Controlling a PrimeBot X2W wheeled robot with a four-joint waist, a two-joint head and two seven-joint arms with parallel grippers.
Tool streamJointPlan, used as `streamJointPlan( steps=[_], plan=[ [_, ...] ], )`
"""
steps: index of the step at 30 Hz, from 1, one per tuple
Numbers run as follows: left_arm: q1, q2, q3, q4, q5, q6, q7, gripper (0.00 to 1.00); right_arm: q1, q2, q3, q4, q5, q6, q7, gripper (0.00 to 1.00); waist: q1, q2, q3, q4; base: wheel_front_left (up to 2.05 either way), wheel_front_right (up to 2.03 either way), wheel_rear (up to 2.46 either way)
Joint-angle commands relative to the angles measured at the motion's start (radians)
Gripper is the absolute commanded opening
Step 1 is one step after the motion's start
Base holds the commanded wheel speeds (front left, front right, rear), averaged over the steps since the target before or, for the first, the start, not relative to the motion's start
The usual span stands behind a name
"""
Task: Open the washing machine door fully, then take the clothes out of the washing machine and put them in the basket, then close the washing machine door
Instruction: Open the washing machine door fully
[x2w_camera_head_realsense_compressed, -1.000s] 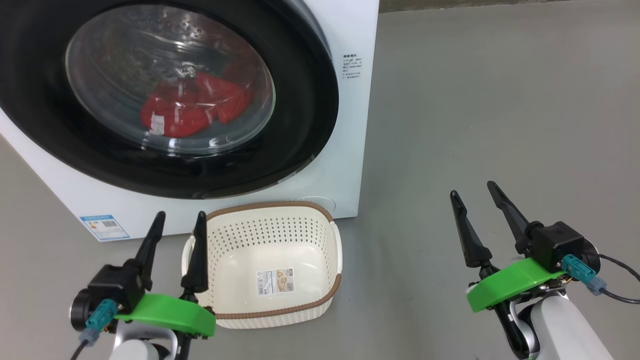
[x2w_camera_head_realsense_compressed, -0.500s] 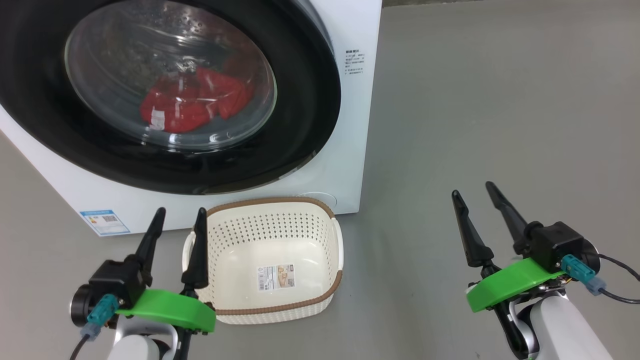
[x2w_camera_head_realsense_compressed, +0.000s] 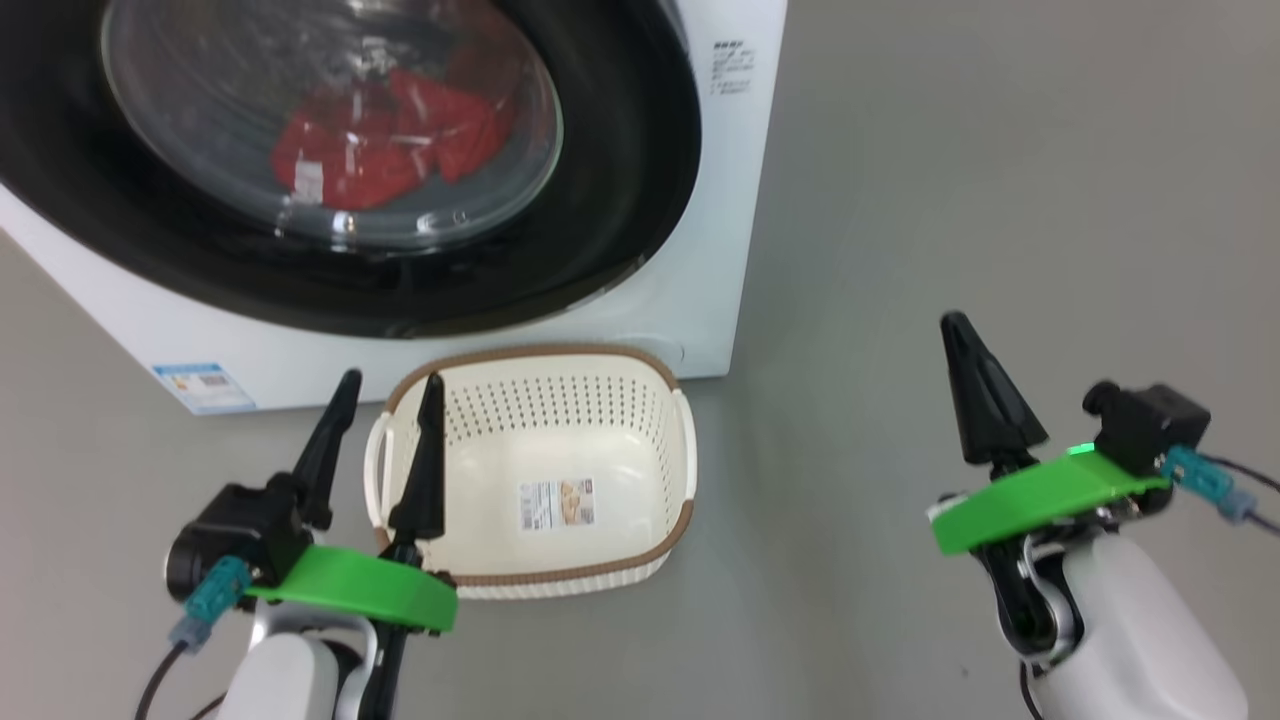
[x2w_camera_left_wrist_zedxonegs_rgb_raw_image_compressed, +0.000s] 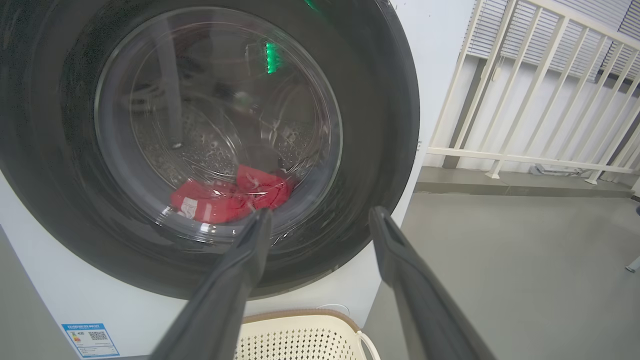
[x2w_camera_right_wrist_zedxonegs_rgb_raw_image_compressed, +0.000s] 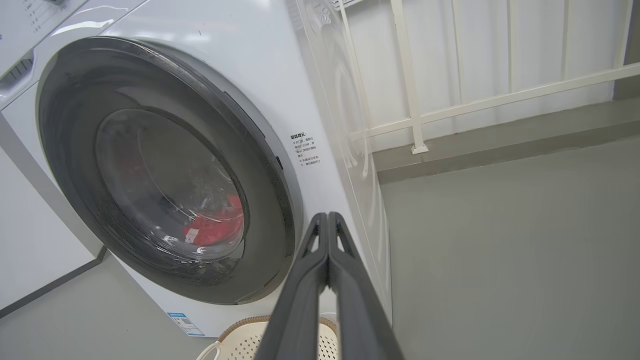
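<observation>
The washing machine (x2w_camera_head_realsense_compressed: 725, 240) is smooth white with a faint sheen, the washing machine door (x2w_camera_head_realsense_compressed: 630, 170) has a glossy black rim round clear glass, the clothes (x2w_camera_head_realsense_compressed: 390, 150) are soft red cloth, the basket (x2w_camera_head_realsense_compressed: 600, 410) is cream perforated plastic with a brown woven-look rim and paper label (x2w_camera_head_realsense_compressed: 556, 503), and the floor (x2w_camera_head_realsense_compressed: 1000, 200) is matt grey.

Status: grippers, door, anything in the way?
Left gripper open, right gripper shut, empty, neither touching anything. Washing machine door closed, clothes inside. Basket sits just below the door.
</observation>
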Motion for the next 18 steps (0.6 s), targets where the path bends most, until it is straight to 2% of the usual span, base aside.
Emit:
streamJointPlan(
  steps=[1, 9, 18],
  plan=[
    [-0.042, 0.023, 0.022, -0.039, -0.007, -0.001, -0.009, 1.0, -0.051, -0.001, 0.035, -0.014, 0.043, -0.001, -0.009, 0.0, 0.0, 0.0, 0.034, 0.015, 0.0, 0.0, 0.0],
    [-0.066, 0.023, -0.002, -0.067, -0.024, -0.005, -0.009, 1.0, -0.16, -0.055, 0.096, 0.04, 0.327, -0.001, 0.029, 0.0, 0.0, 0.0, 0.103, 0.047, 0.0, 0.0, 0.0],
    [-0.095, 0.023, -0.013, -0.109, -0.022, -0.005, -0.009, 1.0, -0.308, -0.113, 0.083, -0.015, 0.725, -0.001, 0.228, 0.0, 0.0, 0.0, 0.212, 0.078, 0.0, 0.0, 0.0]
  ],
)
